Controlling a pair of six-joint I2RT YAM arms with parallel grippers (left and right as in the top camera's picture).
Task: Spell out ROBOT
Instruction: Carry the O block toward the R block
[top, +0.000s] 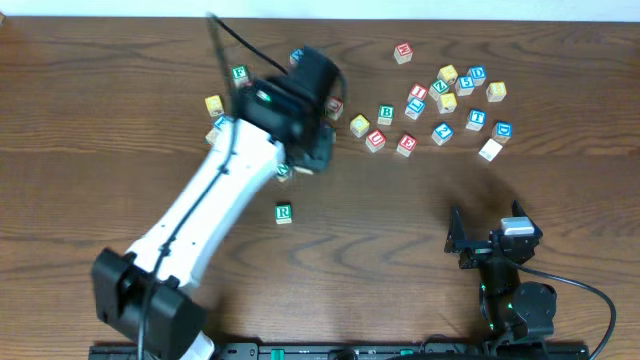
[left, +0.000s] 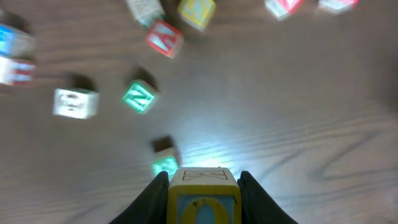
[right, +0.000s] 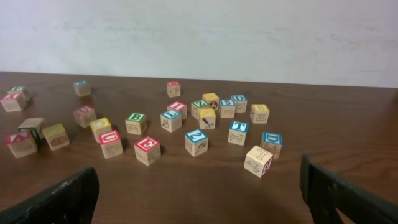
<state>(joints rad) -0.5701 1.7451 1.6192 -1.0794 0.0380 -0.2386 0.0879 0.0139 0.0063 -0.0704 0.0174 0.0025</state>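
The wooden worktop (top: 400, 230) is covered at its far side by a loose scatter of letter blocks (top: 447, 101), spread beyond and to the right of the R block (top: 284, 212), which lies alone nearer the middle. The left arm (top: 215, 195) is stretched diagonally from its base at the near left corner, passing the R block on its left, with the wrist bent over and downward. The right arm (top: 510, 300) is folded low, well apart to the right of the R block and closer to the front edge.

The left end effector (left: 204, 179) is clenched on the O block (left: 204, 202). Both dark fingers (left: 154, 194) are pressed against its sides, and the jaws are parted only by the block's width. From overhead, this end effector is seen just beyond the R block, on its far side. The held block is clear of the worktop. The right end effector (right: 198, 174) is released, its jaws spread wide with nothing between them.

The B block (top: 385, 114) and the T block (top: 476, 120) are found within the scatter, both beyond and right of the R block, the T block farther off than the B block.
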